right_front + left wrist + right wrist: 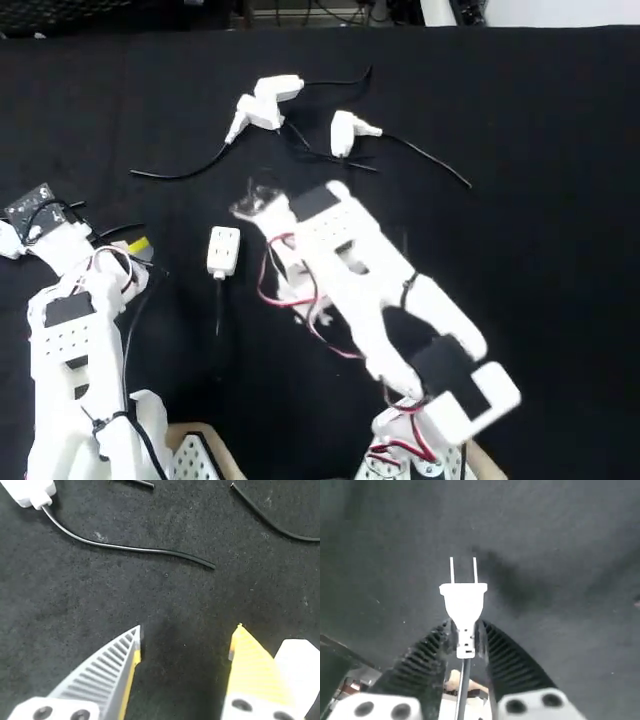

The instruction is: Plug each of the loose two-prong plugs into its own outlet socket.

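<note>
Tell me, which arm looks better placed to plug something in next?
Right, probably. The right gripper clamps a white two-prong plug, its prongs pointing outward and free; the left gripper is open and holds nothing.

Lit softly and evenly from above. Swallows most light on the matte black cloth (540, 150), giving no glare. Burns almost pure white on the right arm's white plastic shell (350, 265) at the centre of the high frame. Casts a soft dark shadow (515, 587) on the cloth just beside the brightly lit white two-prong plug (463, 600) in the right wrist view.
</note>
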Robot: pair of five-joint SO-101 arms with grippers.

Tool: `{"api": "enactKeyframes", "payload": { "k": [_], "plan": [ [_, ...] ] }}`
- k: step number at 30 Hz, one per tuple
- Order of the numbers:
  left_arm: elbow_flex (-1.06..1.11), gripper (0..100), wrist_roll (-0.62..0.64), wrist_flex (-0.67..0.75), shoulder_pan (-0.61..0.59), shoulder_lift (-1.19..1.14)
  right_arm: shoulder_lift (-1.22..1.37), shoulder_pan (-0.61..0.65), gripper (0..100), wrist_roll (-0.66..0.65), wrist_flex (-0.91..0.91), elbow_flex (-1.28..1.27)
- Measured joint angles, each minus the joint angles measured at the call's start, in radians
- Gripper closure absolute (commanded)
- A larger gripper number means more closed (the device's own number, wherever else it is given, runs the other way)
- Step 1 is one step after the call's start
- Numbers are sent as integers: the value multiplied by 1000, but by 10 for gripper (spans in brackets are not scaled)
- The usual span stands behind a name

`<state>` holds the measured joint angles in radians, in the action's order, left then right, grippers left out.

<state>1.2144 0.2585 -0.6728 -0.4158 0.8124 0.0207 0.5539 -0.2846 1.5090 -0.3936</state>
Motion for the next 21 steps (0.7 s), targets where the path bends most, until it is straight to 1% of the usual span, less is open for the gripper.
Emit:
{"api": "enactKeyframes", "payload": {
  "k": [2, 5, 8, 11, 14, 16, 18, 21],
  "plan": [
    [0, 710, 0, 0, 0, 0, -29, -2, 816, -3, -11, -32],
    [0, 710, -2, -18, 34, 0, -64, -20, 771, -3, -11, -38],
    [0, 710, -23, -43, 69, 0, -104, -63, 765, 2, -9, -38],
    [0, 709, -52, -46, 89, 0, -170, -133, 765, 26, -9, -38],
    [-2, 709, -64, -66, 124, 0, -253, -238, 765, 81, -11, -38],
    [-26, 709, -80, -112, 173, 0, -295, -319, 765, 115, -31, -43],
    [-69, 709, -91, -178, 239, 0, -321, -377, 765, 112, -43, -83],
    [-143, 709, -103, -282, 354, 0, -325, -407, 765, 86, -80, -161]
  ]
}}
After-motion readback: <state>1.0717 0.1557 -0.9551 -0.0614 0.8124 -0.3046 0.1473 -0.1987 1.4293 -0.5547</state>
